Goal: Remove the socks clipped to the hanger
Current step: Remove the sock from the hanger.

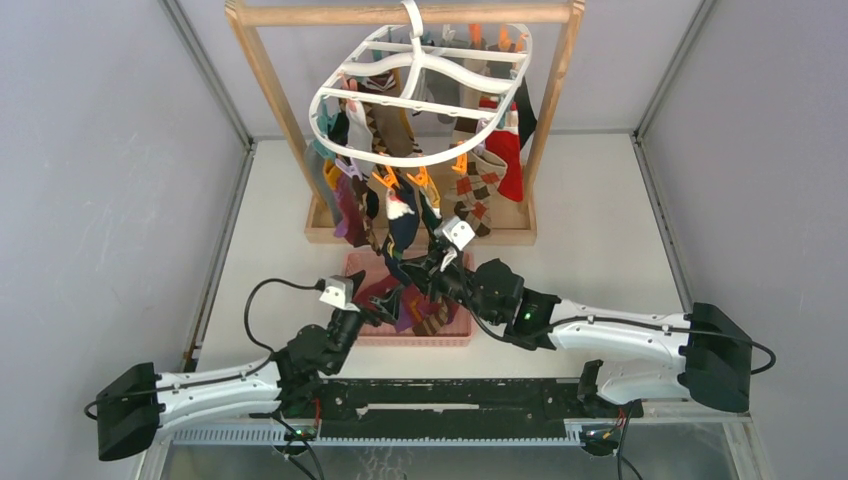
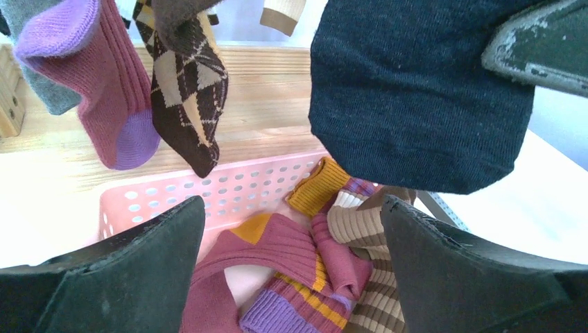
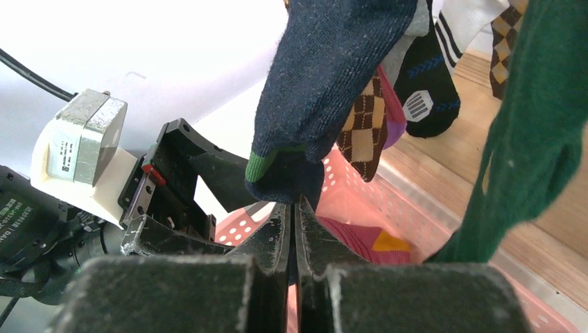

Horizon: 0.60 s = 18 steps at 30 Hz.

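Observation:
The white oval hanger [image 1: 420,90] hangs from a wooden stand, with several patterned socks [image 1: 480,190] clipped round it. A dark navy sock [image 3: 326,90] with a green stripe hangs at the front. My right gripper [image 3: 296,208] is shut on its lower tip, just above the pink basket [image 3: 409,208]. From above, the right gripper [image 1: 437,262] sits under the hanger's front edge. My left gripper [image 2: 291,257] stands open over the basket [image 2: 229,184], nothing between its fingers. Below it lie loose maroon, purple, mustard and brown-striped socks [image 2: 305,250]. The navy sock [image 2: 409,97] hangs just above and to its right.
The wooden frame stand [image 1: 270,80] and its base board [image 1: 420,235] stand behind the basket. A maroon sock [image 2: 104,97] and a brown argyle sock [image 2: 187,97] dangle above the basket's far wall. A green sock [image 3: 541,125] hangs close on the right. Grey walls enclose the table.

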Available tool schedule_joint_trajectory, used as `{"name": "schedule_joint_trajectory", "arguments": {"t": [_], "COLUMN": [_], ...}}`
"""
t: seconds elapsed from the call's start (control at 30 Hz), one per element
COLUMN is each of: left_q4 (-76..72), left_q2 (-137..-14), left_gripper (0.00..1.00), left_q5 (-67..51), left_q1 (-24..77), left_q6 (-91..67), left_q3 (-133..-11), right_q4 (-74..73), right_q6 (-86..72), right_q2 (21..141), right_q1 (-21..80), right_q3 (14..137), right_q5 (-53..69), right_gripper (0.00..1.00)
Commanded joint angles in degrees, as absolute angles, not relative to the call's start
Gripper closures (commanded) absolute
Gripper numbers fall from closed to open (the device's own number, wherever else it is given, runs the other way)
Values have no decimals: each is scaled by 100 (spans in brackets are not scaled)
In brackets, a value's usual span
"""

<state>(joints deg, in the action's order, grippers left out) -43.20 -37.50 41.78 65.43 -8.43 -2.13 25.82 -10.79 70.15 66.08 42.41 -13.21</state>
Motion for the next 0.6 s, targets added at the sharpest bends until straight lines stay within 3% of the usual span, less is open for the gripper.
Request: {"name": "schedule_joint_trajectory", "arguments": {"t": [0.0, 0.27, 0.57], "left_q4": [-5106, -5488, -5687], "left_q2": [-3610, -3637, -4287], "left_gripper": [0, 0, 0], "left_q5": [3701, 2932, 3038], "left_q1": [6513, 6513, 6513], "left_q6": [-529, -342, -199], "left_q3": [-35, 207, -165], "right_q4": [2659, 2630, 2442], "right_q6": [-1153, -1175, -1204], "right_q2": [6766, 6741, 6682], "right_q1": [6590, 6557, 6587], "right_q3": [4228, 4228, 4228], "right_q5": [-1292, -1192, -1052], "right_gripper": [96, 96, 96]}}
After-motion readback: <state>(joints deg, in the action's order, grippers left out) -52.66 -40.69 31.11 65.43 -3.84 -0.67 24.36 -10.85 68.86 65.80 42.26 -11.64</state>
